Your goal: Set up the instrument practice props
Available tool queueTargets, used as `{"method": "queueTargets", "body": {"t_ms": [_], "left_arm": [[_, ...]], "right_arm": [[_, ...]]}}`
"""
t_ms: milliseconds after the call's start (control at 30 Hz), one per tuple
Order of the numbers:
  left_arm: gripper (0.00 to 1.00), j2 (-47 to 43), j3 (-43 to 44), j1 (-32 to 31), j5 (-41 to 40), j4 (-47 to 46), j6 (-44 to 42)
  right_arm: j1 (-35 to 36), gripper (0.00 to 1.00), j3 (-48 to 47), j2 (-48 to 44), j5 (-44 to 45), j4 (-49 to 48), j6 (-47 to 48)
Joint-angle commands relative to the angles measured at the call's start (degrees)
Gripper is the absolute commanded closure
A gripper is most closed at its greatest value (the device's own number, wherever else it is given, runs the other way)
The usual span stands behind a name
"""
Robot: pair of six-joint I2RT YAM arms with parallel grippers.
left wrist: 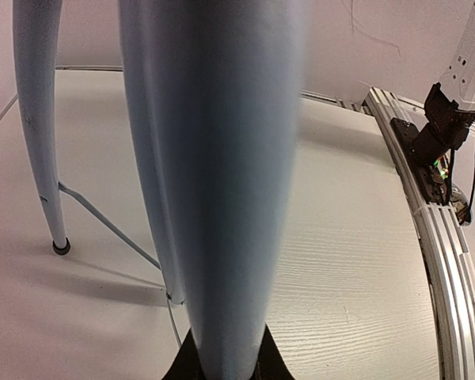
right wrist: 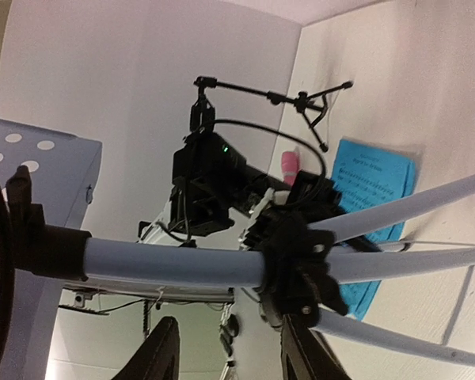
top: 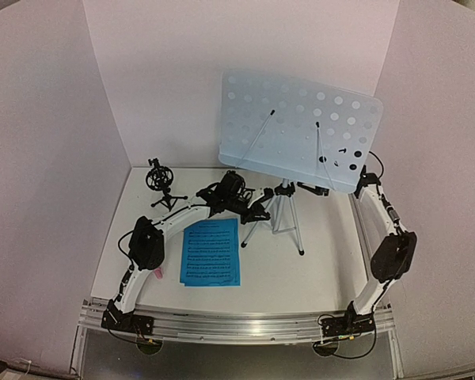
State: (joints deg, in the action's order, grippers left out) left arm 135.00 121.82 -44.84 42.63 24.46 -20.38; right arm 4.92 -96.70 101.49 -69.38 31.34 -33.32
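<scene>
While the left hand (left wrist: 226,362) is gripping a tripod leg (left wrist: 214,158) of the music stand (top: 301,131), the music sheets (top: 211,252) are lying flat just left, long edges near-to-far, nearer that arm. The right hand (right wrist: 231,336) is hovering open beside the pole (right wrist: 166,265).

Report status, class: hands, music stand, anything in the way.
Left hand shut on a leg of the stand. Right hand open near its pole. Blue sheets flat on table. Left arm over pink microphone.

A pale blue perforated music stand (top: 301,127) sits on a silver tripod (top: 285,215) on the white counter (top: 317,269). The left pincer (top: 263,212) meets the tripod. Blue sheets (top: 211,252) lie flat, with a black mic holder (top: 161,184) behind them.
</scene>
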Motion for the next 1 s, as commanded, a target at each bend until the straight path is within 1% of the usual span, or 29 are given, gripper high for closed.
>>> {"method": "queueTargets", "body": {"t_ms": [0, 100, 167, 233, 300, 367, 400, 467, 500, 533, 567, 600, 667, 767, 867, 967], "left_arm": [[1.00, -0.5, -0.2, 0.4, -2.9, 1.3, -2.3], [1.00, -0.5, -0.6, 0.4, -2.0, 0.0, -1.5], [1.00, -0.1, -0.5, 0.4, -1.4, -0.6, -1.1], [1.00, 0.2, -0.4, 0.5, -1.0, -1.5, -0.8], [1.00, 0.3, -0.6, 0.5, -0.7, -2.6, 0.0], [1.00, 0.5, -0.7, 0.5, -0.5, -3.5, 0.8], [1.00, 0.5, -0.8, 0.5, -0.3, -3.9, 1.1], [1.00, 0.5, -1.2, 0.5, -0.2, -4.6, 1.9], [1.00, 0.6, -1.4, 0.5, -0.1, -5.0, 2.3], [1.00, 0.6, -1.6, 0.5, -0.1, -5.5, 2.6], [1.00, 0.7, -1.6, 0.5, -0.1, -6.0, 2.9], [1.00, 1.0, -1.5, 0.5, -0.1, -6.3, 3.1], [1.00, 1.4, -0.8, 0.5, -0.2, -6.3, 3.3], [1.00, 1.8, -0.2, 0.5, -0.2, -6.4, 3.3], [1.00, 1.9, -0.2, 0.5, -0.3, -6.5, 3.0], [1.00, 1.9, -0.1, 0.6, -0.4, -6.2, 2.7]], "right_arm": [[-4.3, 0.57, 0.1, -0.5, 3.5, -0.2, 15.5], [-6.4, 0.53, 0.5, 0.0, 7.1, -0.4, 26.3], [-6.6, 0.53, 0.7, 0.2, 8.8, -0.5, 36.2], [-6.6, 0.53, 0.9, 0.1, 10.2, -1.0, 44.0], [-6.5, 0.53, 2.7, -0.5, 12.4, -5.1, 49.5], [-6.5, 0.53, 8.7, -3.1, 14.6, -17.4, 52.8], [-6.5, 0.52, 13.4, -4.9, 14.3, -24.6, 55.8], [-6.2, 0.50, 24.7, -8.1, 13.5, -40.3, 65.0], [-6.2, 0.48, 27.8, -8.9, 14.5, -49.0, 66.6], [-6.2, 0.48, 30.0, -9.2, 15.5, -54.3, 67.9], [-6.1, 0.48, 31.2, -9.1, 16.2, -57.3, 69.3], [-6.1, 0.48, 31.3, -9.0, 16.1, -57.8, 71.7], [-5.5, 0.48, 32.0, -9.2, 14.5, -58.4, 79.4], [-2.5, 0.48, 32.9, -9.6, 18.6, -59.4, 90.6], [0.0, 0.48, 33.5, -9.7, 22.8, -61.1, 98.6], [2.2, 0.47, 33.7, -9.4, 24.6, -62.2, 106.5]]}}
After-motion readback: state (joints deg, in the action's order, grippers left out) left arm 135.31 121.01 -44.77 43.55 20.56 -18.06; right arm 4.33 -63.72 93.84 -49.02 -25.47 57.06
